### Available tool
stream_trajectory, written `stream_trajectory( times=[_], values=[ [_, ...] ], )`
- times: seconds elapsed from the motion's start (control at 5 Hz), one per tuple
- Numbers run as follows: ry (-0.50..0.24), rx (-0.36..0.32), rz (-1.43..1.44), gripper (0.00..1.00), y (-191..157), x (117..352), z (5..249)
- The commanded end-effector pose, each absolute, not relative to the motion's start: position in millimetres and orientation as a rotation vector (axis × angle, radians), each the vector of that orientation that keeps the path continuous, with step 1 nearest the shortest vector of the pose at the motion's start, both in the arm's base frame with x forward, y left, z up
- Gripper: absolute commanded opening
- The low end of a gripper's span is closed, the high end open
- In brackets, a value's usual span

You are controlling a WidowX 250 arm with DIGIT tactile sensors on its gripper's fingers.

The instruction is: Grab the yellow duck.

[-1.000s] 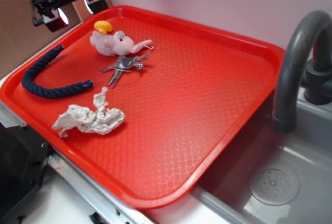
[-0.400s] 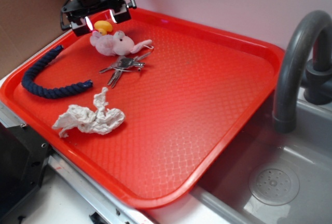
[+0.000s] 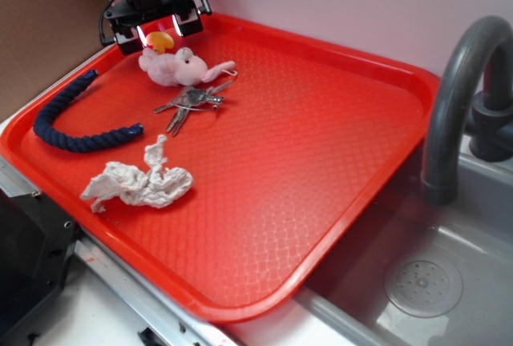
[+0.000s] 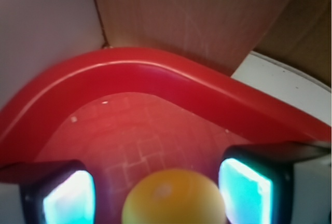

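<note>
The wrist view shows what the exterior view half hides — the yellow duck (image 4: 174,198) sits low between the two spread fingers (image 4: 244,193) of the pincer (image 4: 155,195), which is open and not touching it, with the curved far-left corner of the red tray (image 4: 155,73) beyond. From outside, the pincer (image 3: 157,30) hangs over the duck (image 3: 160,41) at that corner, the pink plush (image 3: 176,66) just near of it. Nearer lie keys (image 3: 190,102), a blue rope (image 3: 72,118) and a crumpled white cloth (image 3: 136,183) — the faucet (image 3: 457,106) stands far right.

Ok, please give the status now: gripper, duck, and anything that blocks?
Gripper open, over the yellow duck, fingers either side. Duck not gripped yet. Pink plush sits right beside the duck; nothing between the jaws but the duck.
</note>
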State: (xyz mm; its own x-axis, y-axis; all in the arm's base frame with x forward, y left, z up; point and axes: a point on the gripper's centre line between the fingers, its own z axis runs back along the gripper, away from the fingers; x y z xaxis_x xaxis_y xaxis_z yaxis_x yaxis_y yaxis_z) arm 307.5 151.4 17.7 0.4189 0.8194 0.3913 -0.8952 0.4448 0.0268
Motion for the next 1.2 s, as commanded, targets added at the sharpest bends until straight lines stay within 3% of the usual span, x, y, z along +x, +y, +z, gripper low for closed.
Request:
stream_trajectory(
  times=[0.0, 0.4, 0.6, 0.8, 1.0],
  values=[
    [-0.371, 0.234, 1.061, 0.0, 157.0, 312.9, 28.5],
    [-0.362, 0.208, 1.07, 0.0, 142.4, 304.1, 33.3],
    [-0.382, 0.155, 1.015, 0.0, 132.7, 303.1, 74.7],
    [-0.318, -0.042, 0.843, 0.0, 100.9, 293.0, 124.6],
    [-0.165, -0.1, 0.626, 0.0, 70.8, 291.4, 176.6]
  ],
)
